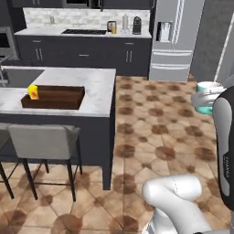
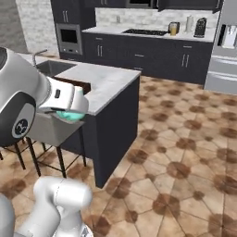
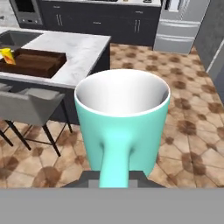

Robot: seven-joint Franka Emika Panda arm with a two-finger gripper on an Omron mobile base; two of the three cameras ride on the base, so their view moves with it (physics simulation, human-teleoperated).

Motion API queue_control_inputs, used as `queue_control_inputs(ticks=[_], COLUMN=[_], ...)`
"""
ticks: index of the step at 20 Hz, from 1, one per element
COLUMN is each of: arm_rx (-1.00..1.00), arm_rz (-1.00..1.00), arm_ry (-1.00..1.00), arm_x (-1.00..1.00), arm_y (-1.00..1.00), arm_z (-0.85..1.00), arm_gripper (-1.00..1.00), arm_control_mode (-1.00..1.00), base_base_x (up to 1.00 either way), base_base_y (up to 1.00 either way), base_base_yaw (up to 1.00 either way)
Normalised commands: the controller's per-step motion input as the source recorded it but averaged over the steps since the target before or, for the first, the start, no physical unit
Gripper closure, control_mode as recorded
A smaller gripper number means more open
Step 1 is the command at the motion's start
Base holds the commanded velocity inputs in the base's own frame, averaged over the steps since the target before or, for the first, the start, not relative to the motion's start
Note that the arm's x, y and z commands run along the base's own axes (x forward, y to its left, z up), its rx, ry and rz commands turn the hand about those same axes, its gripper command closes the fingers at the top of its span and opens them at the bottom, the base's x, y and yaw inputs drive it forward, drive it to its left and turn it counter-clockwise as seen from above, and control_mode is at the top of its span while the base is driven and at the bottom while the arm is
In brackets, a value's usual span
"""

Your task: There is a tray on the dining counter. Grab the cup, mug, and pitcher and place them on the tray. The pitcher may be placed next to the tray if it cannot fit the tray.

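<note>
The gripper (image 3: pixel 114 178) pinches the teal mug (image 3: pixel 122 120) by its handle, upright, mouth up, handle toward the hand, above the tiled floor (image 3: pixel 192 127). The yellow cup (image 1: pixel 33 92) stands in the tray (image 1: pixel 55 98) on the counter (image 1: pixel 98 84).

The hand (image 3: pixel 114 181) hides behind the mug's (image 3: pixel 122 122) handle; cup (image 1: pixel 33 92) markings unreadable.
</note>
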Motion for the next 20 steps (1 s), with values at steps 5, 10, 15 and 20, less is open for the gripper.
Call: queue_control_inputs(ticks=[5,10,15,20], arm_rx=[0.00,0.00,0.00,0.00], arm_rz=[0.00,0.00,0.00,0.00], arm_ry=[0.00,0.00,0.00,0.00], arm_x=[0.00,0.00,0.00,0.00], arm_y=[0.00,0.00,0.00,0.00], arm_z=[0.00,0.00,0.00,0.00], arm_gripper=[1.00,1.00,1.00,1.00], arm_control_mode=[1.00,1.00,1.00,1.00], base_base_x=[0.00,0.04,0.11,0.26], base_base_y=[1.00,1.00,1.00,0.90], base_base_yaw=[-0.34,-0.30,-0.29,-0.22])
